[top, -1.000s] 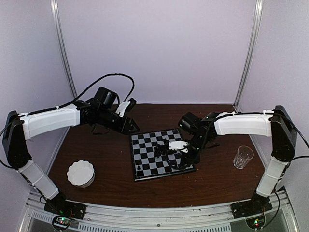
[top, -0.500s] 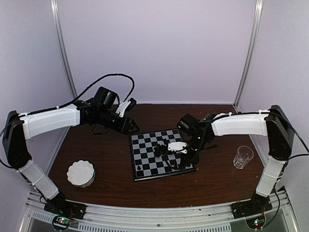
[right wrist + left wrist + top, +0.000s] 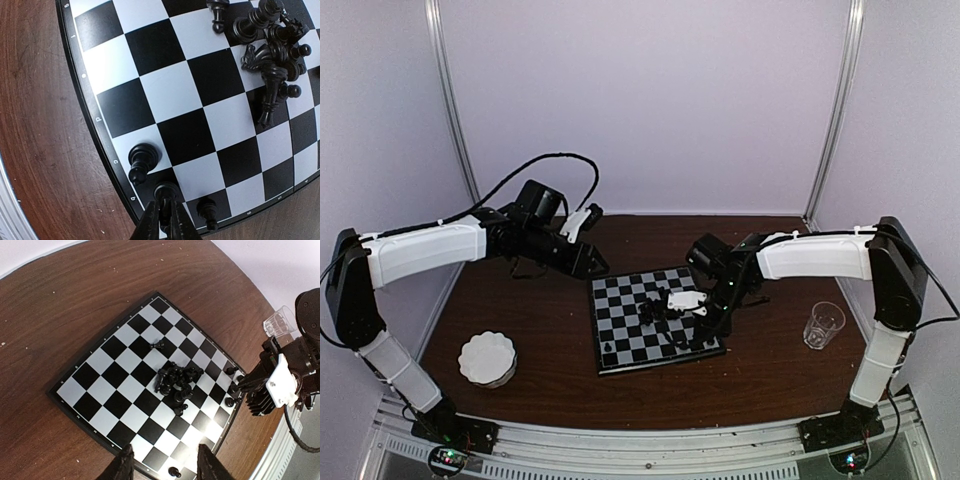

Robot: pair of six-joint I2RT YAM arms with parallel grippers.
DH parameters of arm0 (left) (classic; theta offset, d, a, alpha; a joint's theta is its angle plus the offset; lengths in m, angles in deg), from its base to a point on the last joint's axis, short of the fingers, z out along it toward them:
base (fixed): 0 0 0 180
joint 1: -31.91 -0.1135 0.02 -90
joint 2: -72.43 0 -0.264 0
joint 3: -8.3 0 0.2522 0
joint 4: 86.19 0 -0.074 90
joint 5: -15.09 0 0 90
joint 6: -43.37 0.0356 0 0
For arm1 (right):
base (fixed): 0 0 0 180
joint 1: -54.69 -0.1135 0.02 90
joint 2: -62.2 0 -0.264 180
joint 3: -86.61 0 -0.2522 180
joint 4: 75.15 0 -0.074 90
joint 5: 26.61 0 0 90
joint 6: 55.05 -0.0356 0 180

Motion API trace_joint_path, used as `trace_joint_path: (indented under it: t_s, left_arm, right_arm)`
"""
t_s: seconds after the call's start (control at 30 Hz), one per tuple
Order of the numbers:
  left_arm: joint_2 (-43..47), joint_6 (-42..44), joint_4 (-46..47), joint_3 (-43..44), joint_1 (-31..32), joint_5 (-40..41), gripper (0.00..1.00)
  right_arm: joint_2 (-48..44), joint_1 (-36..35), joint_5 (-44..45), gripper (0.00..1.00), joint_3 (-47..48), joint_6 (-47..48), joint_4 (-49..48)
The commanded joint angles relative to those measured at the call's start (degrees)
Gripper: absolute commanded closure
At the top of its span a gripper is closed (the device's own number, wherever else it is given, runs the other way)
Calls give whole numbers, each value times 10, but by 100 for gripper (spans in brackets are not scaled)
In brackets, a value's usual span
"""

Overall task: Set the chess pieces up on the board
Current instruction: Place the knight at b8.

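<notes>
The board lies at mid-table, with a heap of black chess pieces toppled on its middle. My right gripper reaches down to the board's right edge. In the right wrist view it is shut on an upright black piece on an edge square. Two more upright pieces stand beside that one. My left gripper hangs open above the board's left side with nothing between its fingers. A lone piece stands apart from the heap.
A white scalloped dish sits at the front left. A clear glass stands right of the board. Another single piece stands on the board's left edge row. Pale walls close in the table on three sides.
The right arm has shifted slightly left and inward, its gripper staying at the board's right edge. The left arm has not moved.
</notes>
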Motion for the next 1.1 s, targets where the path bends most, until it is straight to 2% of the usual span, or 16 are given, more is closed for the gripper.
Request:
trace_joint_path:
  t_s: [0.0, 0.33, 1.07]
  left_arm:
    - [-3, 3, 6, 15, -4, -8, 57]
    - [-2, 3, 6, 16, -4, -8, 57]
    - [1, 4, 5, 16, -4, -10, 56]
  right_arm:
    - [-6, 2, -6, 91, 14, 1, 12]
    - [-4, 2, -23, 94, 12, -2, 16]
    - [-9, 2, -16, 83, 16, -3, 29]
